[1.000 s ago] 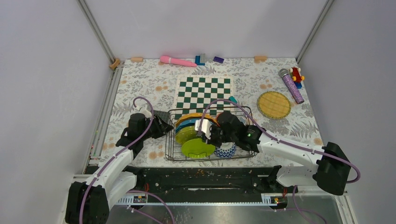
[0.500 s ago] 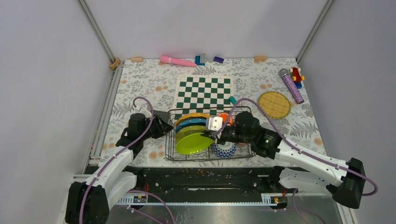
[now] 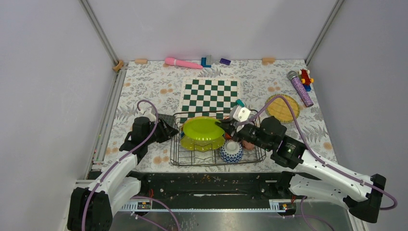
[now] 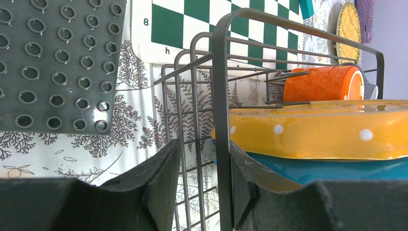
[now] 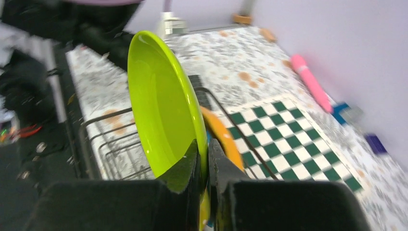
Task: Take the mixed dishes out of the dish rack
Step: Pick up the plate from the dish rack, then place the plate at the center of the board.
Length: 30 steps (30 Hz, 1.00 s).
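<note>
lime plate (image 3: 202,128) — right hand (image 3: 224,126) clamped, above rack (image 3: 192,163)

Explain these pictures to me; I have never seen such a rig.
These are two robot arms bolted at the near edge of a table. One picture looks down from above and behind; the other two come from a camera on each wrist. On the table stand a wire dish rack and a chessboard. The right pincer grips a lime green plate by its rim, above the rack. The left pincer straddles the rack's end wire, open. In the rack sit a yellow-orange plate, a teal plate, an orange cup and a patterned bowl.
</note>
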Motion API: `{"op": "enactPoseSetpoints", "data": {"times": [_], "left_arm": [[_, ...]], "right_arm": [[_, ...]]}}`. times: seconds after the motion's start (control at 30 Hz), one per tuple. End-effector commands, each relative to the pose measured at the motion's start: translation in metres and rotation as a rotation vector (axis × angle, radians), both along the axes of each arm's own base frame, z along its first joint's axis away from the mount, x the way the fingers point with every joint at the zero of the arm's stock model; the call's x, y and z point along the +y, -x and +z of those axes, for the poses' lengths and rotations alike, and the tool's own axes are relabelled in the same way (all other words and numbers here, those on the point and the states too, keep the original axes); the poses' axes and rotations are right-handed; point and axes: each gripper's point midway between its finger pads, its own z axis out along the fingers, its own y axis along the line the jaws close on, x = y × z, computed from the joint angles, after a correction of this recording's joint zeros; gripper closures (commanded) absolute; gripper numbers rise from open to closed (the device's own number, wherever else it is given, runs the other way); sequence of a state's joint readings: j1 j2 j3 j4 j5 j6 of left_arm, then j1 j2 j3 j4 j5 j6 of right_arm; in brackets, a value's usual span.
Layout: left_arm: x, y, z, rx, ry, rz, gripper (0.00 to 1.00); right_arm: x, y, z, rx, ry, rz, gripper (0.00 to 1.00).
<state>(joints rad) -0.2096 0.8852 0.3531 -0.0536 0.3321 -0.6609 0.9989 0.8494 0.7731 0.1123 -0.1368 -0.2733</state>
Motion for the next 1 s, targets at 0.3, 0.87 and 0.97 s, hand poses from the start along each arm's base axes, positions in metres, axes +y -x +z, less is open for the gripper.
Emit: {"op": "enactPoseSetpoints", "data": {"times": [0.3,0.87,0.97], "left_arm": [[0.006,0.0,-0.007,0.015,-0.034,0.019,0.61],[0.01,0.0,-0.007,0.012,-0.06,0.022,0.61],[0.011,0.0,-0.007,0.009,-0.065,0.024,0.61]], "right_arm": [[-0.181,-0.123,0.032,0.327,-0.502,-0.941,1.0],[-0.346,-0.171,-0.13,0.949,-0.84,-1.591,1.0],[-0.36,-0.174,-0.149,0.982,-0.874,-1.637,1.0]]}}
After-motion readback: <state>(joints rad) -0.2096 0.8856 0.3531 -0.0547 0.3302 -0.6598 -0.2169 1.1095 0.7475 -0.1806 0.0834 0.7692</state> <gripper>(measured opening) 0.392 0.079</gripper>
